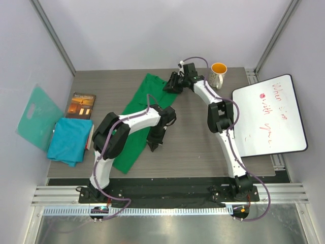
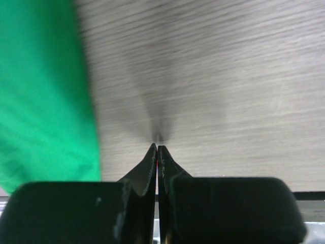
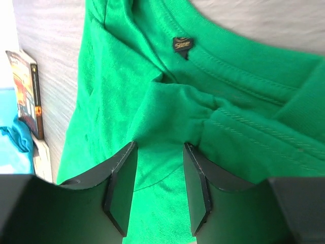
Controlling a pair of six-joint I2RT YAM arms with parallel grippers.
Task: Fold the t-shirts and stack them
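The bright green t-shirt (image 1: 137, 99) lies as a long folded strip down the middle of the table. My right gripper (image 1: 166, 85) is at its far collar end. In the right wrist view it (image 3: 160, 145) stands open, with a bunched fold of the green t-shirt (image 3: 127, 76) lying loose between its fingers, below the neck label. My left gripper (image 1: 154, 147) is shut on nothing, over bare wood just right of the strip. The green t-shirt (image 2: 40, 91) fills the left of its view, beside the shut gripper (image 2: 158, 147). The teal-blue t-shirt (image 1: 68, 140) lies folded at the left edge.
A book (image 1: 81, 105) lies behind the teal-blue t-shirt. A flat teal board (image 1: 35, 117) leans on the left wall. An orange-lined mug (image 1: 218, 74) stands at the back right. A whiteboard (image 1: 269, 114) covers the right side of the table.
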